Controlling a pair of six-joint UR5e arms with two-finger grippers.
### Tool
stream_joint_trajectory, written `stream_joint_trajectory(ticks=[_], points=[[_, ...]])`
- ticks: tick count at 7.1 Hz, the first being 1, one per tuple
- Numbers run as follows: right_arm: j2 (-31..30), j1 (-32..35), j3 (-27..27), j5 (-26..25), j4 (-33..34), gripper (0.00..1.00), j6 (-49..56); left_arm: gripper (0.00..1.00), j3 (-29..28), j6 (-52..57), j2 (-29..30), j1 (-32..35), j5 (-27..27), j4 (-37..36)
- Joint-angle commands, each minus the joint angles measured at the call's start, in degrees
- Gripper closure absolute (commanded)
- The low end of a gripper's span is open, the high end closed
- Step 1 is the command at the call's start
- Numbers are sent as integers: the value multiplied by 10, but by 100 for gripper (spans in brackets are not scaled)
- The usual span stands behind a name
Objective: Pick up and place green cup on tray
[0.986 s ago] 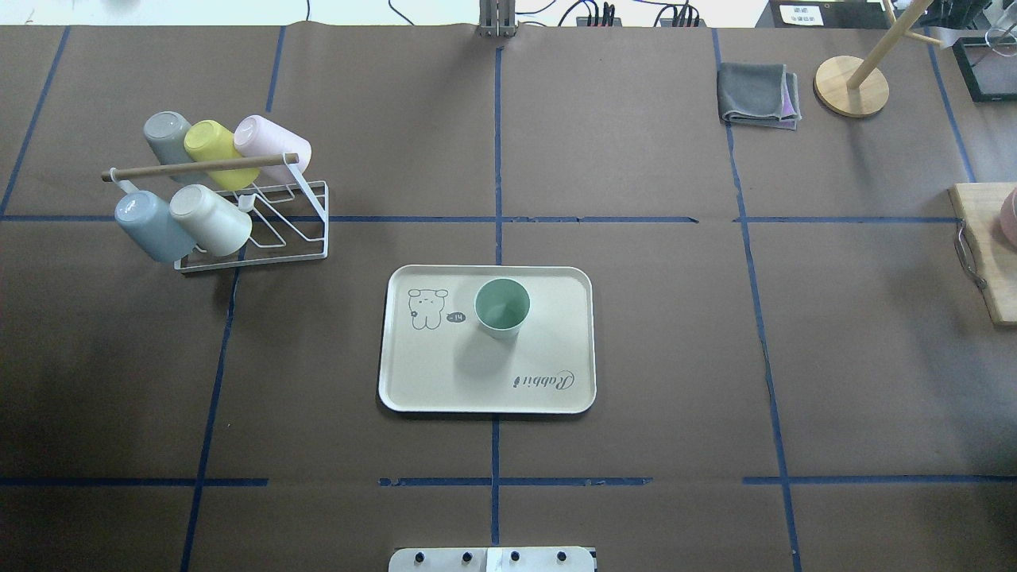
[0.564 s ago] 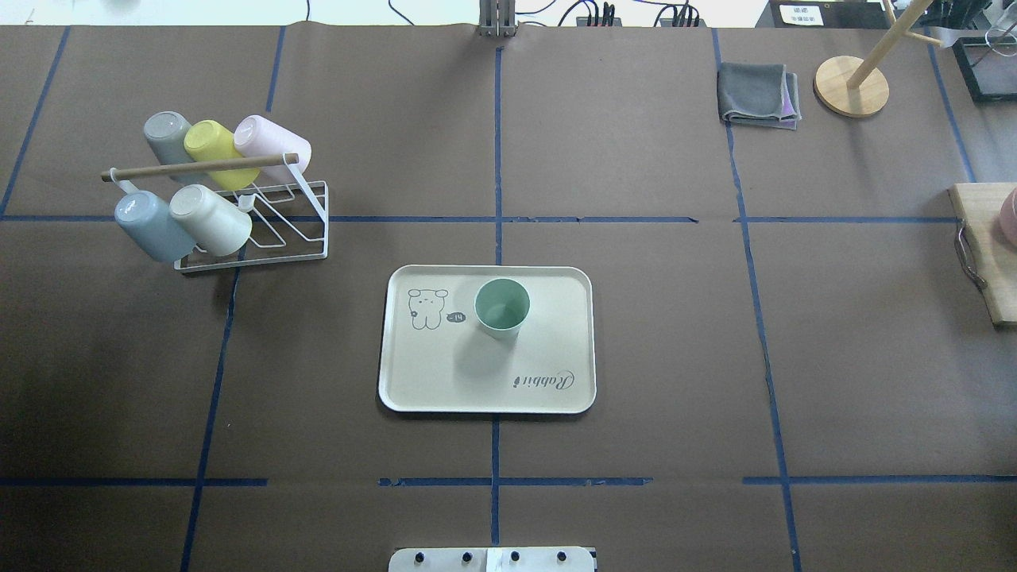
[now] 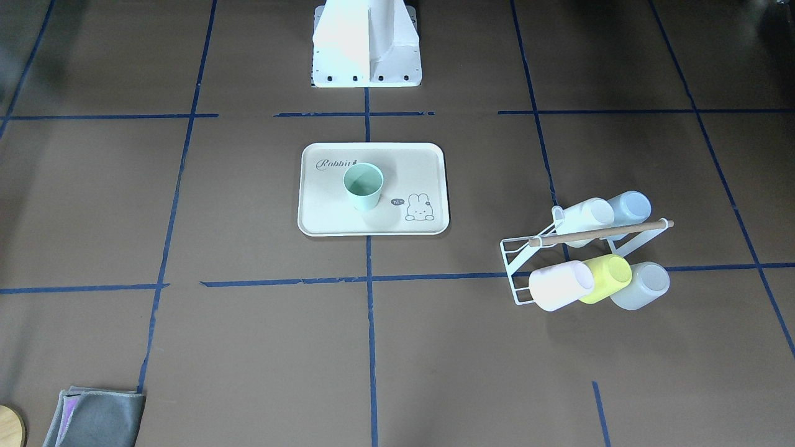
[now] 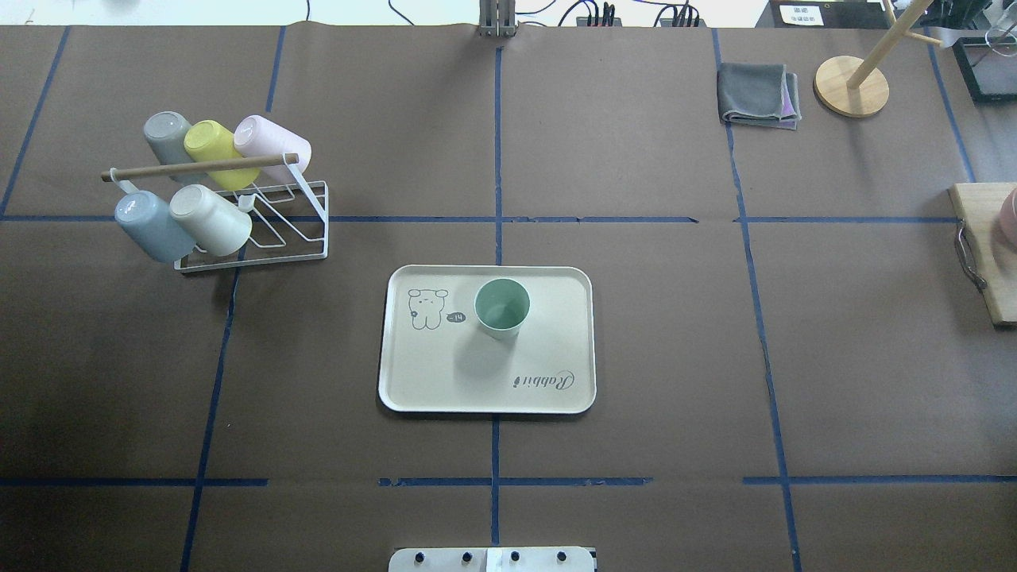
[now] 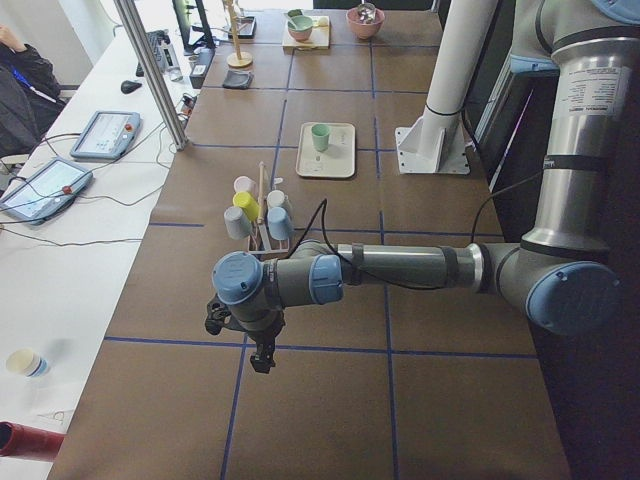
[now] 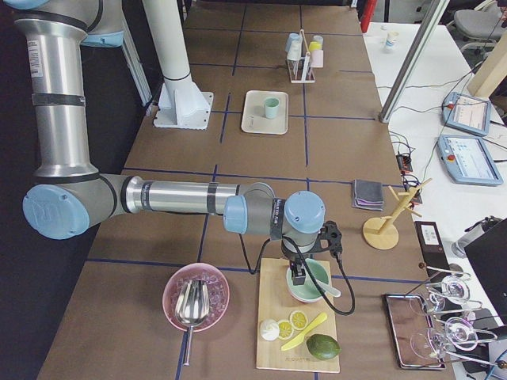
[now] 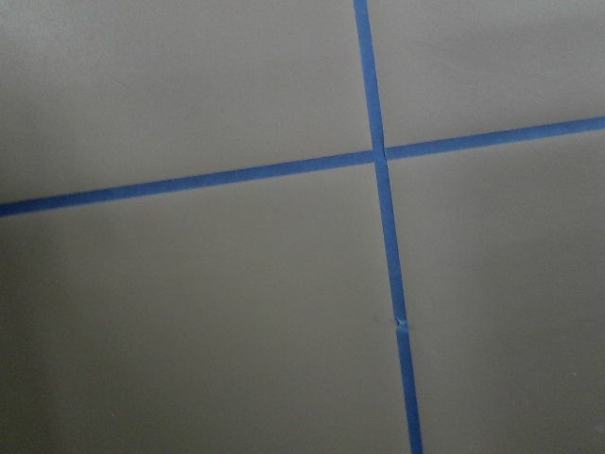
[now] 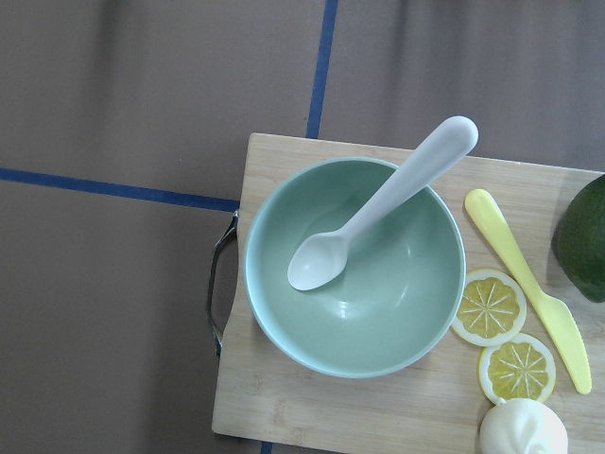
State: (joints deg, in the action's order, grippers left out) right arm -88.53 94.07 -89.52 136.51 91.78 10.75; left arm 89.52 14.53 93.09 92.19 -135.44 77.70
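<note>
The pale mint-green plastic cup (image 4: 502, 306) stands upright on the cream rectangular tray (image 4: 445, 373), far from the left pincer (image 5: 262, 358) and the right pincer (image 6: 299, 275); how far these are open I cannot tell.

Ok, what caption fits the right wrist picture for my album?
Looking down at a green bowl holding a white spoon on a wooden board, beside two lemon slices and a yellow knife.

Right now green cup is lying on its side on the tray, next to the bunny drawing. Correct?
No. The green cup stands upright, mouth up, on the tray, next to the bunny drawing. The overhead exterior view looks straight into its open rim.
</note>
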Motion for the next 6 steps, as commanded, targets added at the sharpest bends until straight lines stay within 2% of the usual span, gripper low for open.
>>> stream_joint_trajectory(ticks=[1, 4, 6], points=[[-4, 1, 0, 1, 0, 0, -7, 0, 31, 2, -6, 0, 4, -44], [-10, 1, 3, 1, 0, 0, -6, 0, 23, 2, -3, -3, 4, -41], [-10, 7, 2, 2, 1, 0, -7, 0, -20, 0, -3, -3, 2, 11]])
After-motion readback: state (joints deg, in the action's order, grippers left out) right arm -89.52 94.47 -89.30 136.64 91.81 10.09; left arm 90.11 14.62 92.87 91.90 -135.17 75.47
